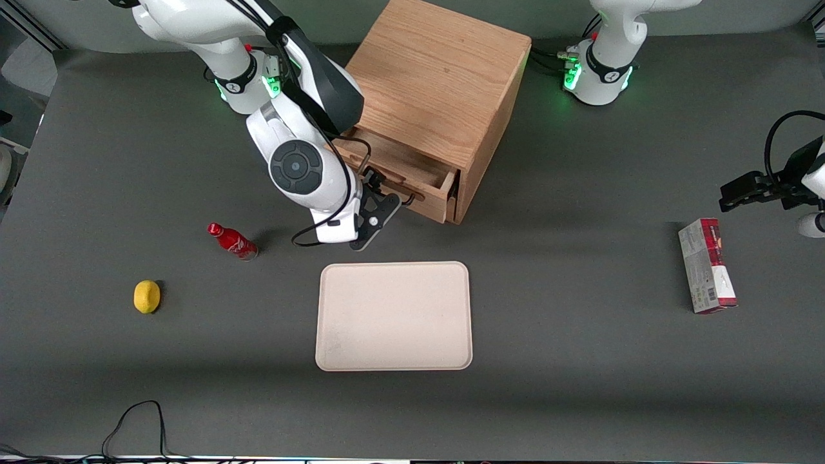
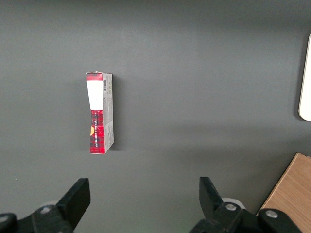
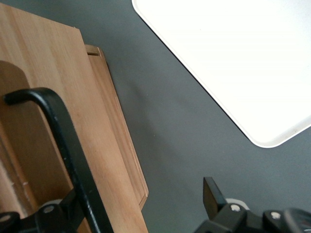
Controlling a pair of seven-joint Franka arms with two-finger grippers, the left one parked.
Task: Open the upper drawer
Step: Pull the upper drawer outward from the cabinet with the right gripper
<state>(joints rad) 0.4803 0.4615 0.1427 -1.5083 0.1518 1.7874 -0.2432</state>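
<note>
Hooking handle [image 3: 68,145], gripper [image 1: 387,193], upper drawer [image 1: 412,174] ajar

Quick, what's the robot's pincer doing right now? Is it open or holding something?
Working pincer: at the front of the top drawer, its fingers apart around the black handle, not squeezed shut. The drawer is pulled partly out.

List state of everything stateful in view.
upper drawer: pulled partly out of the cabinet
gripper: at the drawer's black handle, one finger either side
bottle: lying down, capped
box: lying flat, closed
tray: empty
</note>
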